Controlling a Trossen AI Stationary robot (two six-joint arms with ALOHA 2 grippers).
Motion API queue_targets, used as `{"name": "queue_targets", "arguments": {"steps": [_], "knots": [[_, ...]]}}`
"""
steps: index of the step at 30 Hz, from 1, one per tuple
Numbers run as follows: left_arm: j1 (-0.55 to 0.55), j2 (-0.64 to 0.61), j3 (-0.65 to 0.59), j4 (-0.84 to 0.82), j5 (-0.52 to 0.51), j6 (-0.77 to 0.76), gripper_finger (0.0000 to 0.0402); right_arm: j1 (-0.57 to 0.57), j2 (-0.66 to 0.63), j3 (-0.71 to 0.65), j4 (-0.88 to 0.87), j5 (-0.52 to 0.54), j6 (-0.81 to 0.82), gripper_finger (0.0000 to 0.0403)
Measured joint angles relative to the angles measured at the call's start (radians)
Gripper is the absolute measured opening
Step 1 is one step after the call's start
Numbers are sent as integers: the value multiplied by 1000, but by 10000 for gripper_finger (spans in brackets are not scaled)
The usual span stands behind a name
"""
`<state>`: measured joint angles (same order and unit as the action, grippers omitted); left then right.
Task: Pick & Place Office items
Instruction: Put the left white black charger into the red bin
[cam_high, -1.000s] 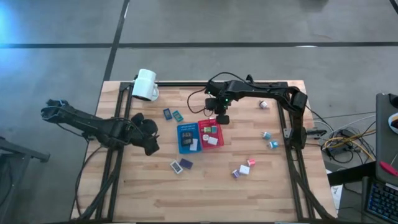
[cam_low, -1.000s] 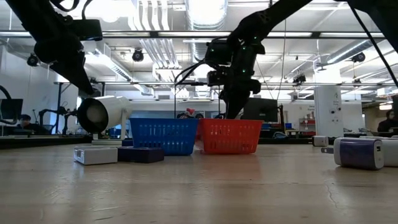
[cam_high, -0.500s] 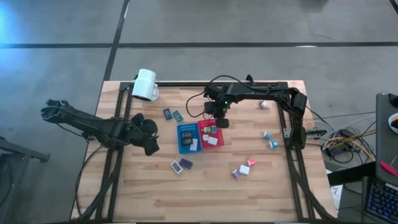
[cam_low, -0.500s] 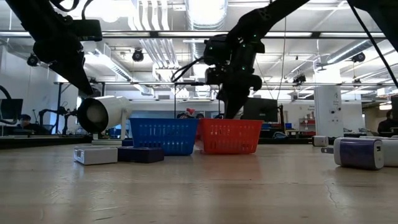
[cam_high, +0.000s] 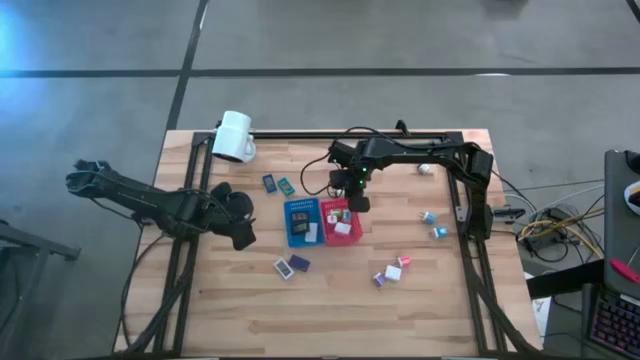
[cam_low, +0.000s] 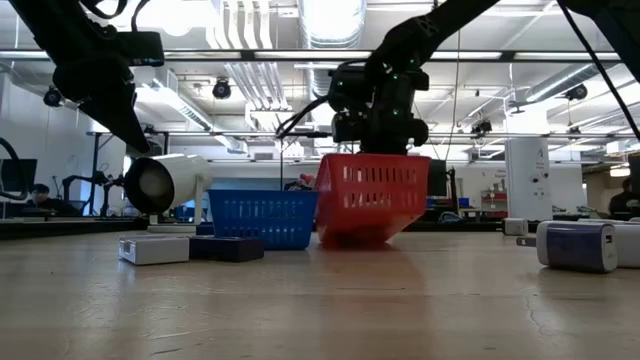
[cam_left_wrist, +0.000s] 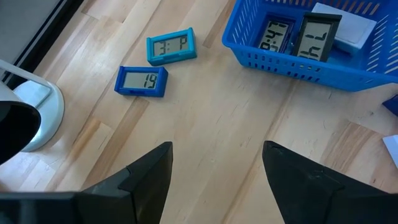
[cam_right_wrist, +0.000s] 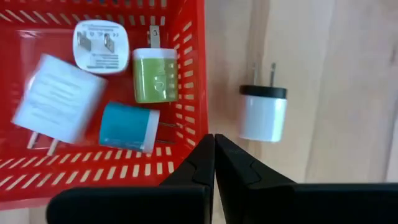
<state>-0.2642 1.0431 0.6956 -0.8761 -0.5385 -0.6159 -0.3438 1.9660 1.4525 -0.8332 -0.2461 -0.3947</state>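
Note:
The red tray sits tilted beside the blue tray near the middle of the table. It holds white, green and teal plug pieces. My right gripper is shut on the red tray's wall. A white plug with a black cap lies on the wood just outside that wall. My left gripper hangs open left of the blue tray, above bare wood. Beyond it lie a dark blue clock piece and a teal one. My right gripper holds the red tray by its side wall, near a corner, pinched between the two fingers with one inside and one outside. The fingers come from above, pointing down. The tray is tilted, with the held side raised and the bottom edge near the blue tray low at the table.
A white mug lies on its side at the far left corner. Small pieces lie scattered: two flat ones near the middle, several plugs toward the near right, and others by the right arm's base. The blue tray holds clock pieces.
My right gripper came down onto the red tray's wall and took hold of it. The tray, flat on the table before, is now tipped up on the held side, while the side next to the blue tray stays low.

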Motion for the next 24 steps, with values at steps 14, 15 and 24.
{"name": "queue_targets", "arguments": {"steps": [14, 15, 24], "knots": [[0, 0, 0, 0, 0, 2, 250, 3, 2, 16, 30, 118, -1, 8], [0, 0, 0, 0, 0, 1, 250, 3, 2, 19, 29, 118, -1, 8], [0, 0, 0, 0, 0, 0, 250, 3, 2, 26, 30, 83, -6, 8]]}}
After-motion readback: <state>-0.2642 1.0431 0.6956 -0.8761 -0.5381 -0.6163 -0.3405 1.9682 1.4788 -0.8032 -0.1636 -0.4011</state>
